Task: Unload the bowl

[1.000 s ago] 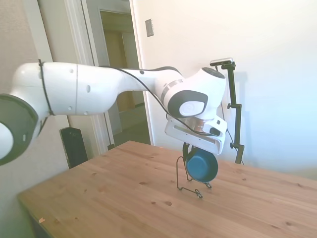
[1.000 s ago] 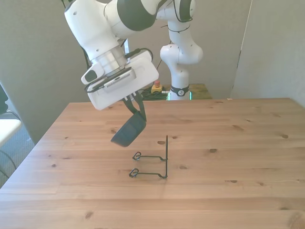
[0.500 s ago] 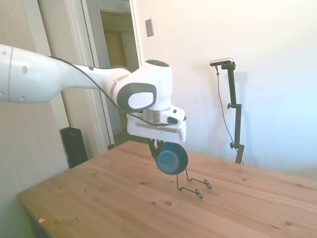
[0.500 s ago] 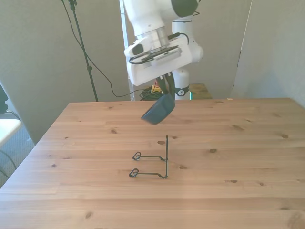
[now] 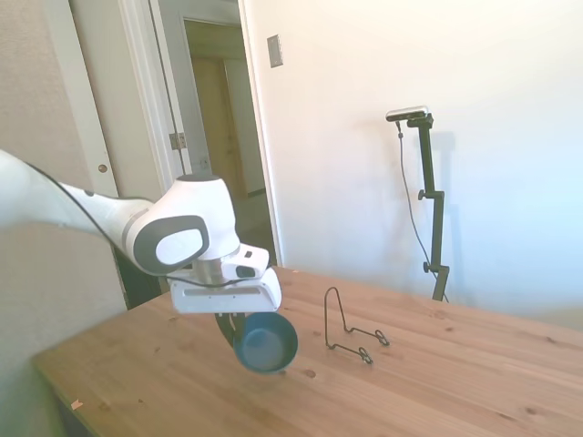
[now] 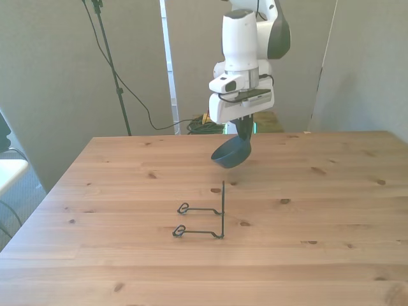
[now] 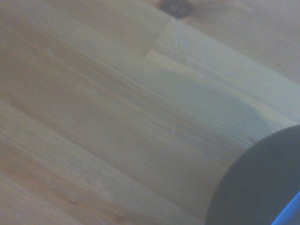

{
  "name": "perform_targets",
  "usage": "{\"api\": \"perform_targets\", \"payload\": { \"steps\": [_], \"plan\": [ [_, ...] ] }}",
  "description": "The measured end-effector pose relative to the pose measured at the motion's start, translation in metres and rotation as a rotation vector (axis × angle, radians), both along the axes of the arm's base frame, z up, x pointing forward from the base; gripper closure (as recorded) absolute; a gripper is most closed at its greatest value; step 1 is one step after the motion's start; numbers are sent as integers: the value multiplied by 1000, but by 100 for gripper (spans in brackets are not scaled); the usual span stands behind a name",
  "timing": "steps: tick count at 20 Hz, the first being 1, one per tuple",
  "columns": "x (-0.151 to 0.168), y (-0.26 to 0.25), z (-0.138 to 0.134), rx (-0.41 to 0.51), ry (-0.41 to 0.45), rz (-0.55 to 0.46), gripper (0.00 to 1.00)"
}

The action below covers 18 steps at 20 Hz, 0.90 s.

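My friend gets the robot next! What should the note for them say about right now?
Gripper: shut on the bowl's rim, holding it tilted in the air.
Bowl: dark blue, above the table, not touching it; in the front view it hangs beyond the wire rack.
Wire rack: stands on the table with nothing in it.
Done: the bowl is out of the rack.
Left: probably lower the bowl onto bare wood away from the rack, then open the gripper.
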<state>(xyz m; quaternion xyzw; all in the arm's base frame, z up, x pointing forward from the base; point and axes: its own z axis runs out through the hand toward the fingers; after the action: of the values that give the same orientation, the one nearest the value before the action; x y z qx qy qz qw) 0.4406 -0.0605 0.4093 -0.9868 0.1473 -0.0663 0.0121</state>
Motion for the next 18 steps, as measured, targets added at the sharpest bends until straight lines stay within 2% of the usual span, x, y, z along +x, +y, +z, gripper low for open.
{"api": "perform_targets", "payload": {
  "steps": [1,2,11,18],
  "plan": [
    [-2,3,-6,-22,-4,-14,100],
    [-2,6,-11,-39,-3,-27,0],
    [3,11,-26,-85,14,-74,0],
    [18,9,-24,-84,10,-110,0]
  ]
}}
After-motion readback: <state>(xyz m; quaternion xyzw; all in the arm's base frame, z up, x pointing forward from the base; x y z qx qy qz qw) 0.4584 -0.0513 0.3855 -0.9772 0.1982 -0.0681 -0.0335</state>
